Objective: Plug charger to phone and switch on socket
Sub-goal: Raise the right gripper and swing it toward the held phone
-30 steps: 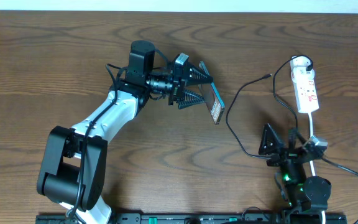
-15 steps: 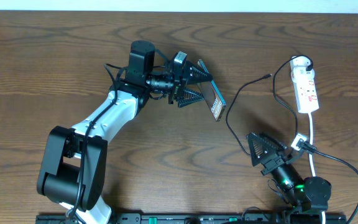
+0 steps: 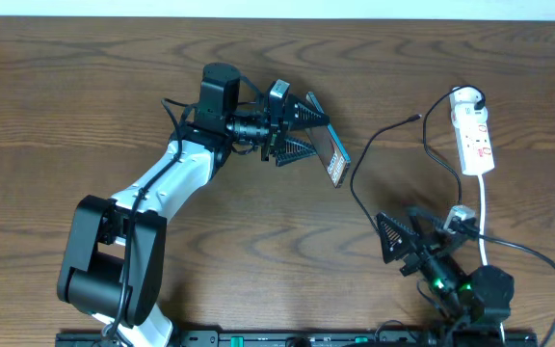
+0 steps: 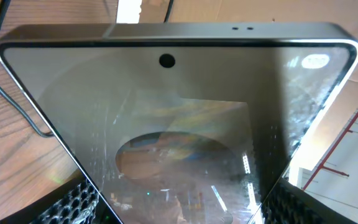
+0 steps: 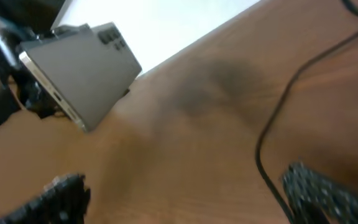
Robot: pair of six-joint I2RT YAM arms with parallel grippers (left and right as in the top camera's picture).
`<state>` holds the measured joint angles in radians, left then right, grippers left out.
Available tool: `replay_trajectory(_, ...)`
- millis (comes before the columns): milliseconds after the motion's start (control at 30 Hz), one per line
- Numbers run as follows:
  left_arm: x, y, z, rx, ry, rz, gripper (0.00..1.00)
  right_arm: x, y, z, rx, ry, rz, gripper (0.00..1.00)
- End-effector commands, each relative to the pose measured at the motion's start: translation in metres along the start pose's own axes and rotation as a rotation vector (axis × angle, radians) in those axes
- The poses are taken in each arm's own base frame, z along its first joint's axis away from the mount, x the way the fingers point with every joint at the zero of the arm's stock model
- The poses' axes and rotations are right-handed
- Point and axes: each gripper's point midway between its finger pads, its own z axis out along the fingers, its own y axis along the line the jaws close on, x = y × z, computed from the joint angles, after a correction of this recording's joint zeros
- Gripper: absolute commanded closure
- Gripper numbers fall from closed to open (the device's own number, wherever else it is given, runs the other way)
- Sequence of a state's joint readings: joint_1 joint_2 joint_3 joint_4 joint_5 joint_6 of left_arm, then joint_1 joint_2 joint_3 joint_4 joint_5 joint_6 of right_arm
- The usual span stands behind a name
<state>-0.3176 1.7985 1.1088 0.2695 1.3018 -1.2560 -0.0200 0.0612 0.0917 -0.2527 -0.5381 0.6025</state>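
Gripping the phone (image 3: 335,164) tilted above mid-table, the left gripper (image 3: 306,130) held firm; the right gripper (image 3: 403,238) hung wide, empty, beside the charger (image 3: 355,185). Fetching its tip, near the socket (image 3: 474,140), likely came next.

This looks like a robotics lab to me: my left arm (image 3: 162,183) and right arm (image 3: 472,294) rise from a black rail (image 3: 287,339) at the near edge of a wood-grain desk (image 3: 85,96), with brown cardboard (image 4: 291,11) showing past the desk.
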Motion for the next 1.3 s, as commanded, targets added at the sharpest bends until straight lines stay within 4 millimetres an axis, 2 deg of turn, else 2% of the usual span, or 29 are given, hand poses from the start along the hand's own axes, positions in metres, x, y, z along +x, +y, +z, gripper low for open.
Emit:
replay_trajectory(0,0.006,-0.018,-0.005,0.020,0.001,0.064,0.34,-0.024,0.012,-0.016,0.080,-0.016,-0.156,0.01)
replay_trajectory(133,0.004,-0.017,-0.005,0.018,-0.007,0.064,0.34,-0.041,0.025,-0.041,0.166,-0.011,-0.199,0.01)
replay_trajectory(267,0.002,-0.017,-0.005,0.015,-0.018,0.064,0.34,-0.046,0.054,-0.063,0.130,0.018,-0.205,0.01)
replay_trajectory(333,0.002,-0.017,-0.005,0.016,-0.018,0.064,0.34,-0.041,0.073,-0.070,0.059,0.056,-0.200,0.01)
replay_trajectory(433,0.002,-0.017,-0.005,0.016,-0.018,0.064,0.35,-0.023,0.103,-0.075,-0.107,0.149,-0.162,0.01)
replay_trajectory(567,0.002,-0.017,-0.005,0.016,-0.017,0.064,0.34,0.001,0.123,-0.084,-0.241,0.270,-0.075,0.01)
replay_trajectory(733,0.002,-0.017,-0.005,0.016,-0.018,0.064,0.34,-0.001,0.121,-0.083,-0.229,0.259,-0.080,0.01)
replay_trajectory(833,0.002,-0.017,-0.005,0.016,-0.017,0.064,0.35,-0.012,0.116,-0.079,-0.188,0.209,-0.105,0.01)
replay_trajectory(933,0.002,-0.017,-0.005,0.016,-0.017,0.064,0.34,-0.024,0.094,-0.074,-0.058,0.139,-0.146,0.01)
replay_trajectory(967,0.002,-0.017,-0.005,0.016,-0.017,0.064,0.34,-0.028,0.074,-0.074,0.050,0.116,-0.193,0.01)
replay_trajectory(1033,0.003,-0.017,-0.005,0.016,-0.017,0.064,0.34,-0.031,0.064,-0.074,0.106,0.101,-0.221,0.01)
replay_trajectory(1133,0.004,-0.017,-0.005,0.017,-0.010,0.063,0.34,-0.039,0.070,-0.073,0.085,0.069,-0.257,0.01)
replay_trajectory(1267,0.004,-0.017,-0.005,0.017,-0.009,0.063,0.34,-0.050,0.091,-0.071,-0.012,0.031,-0.267,0.01)
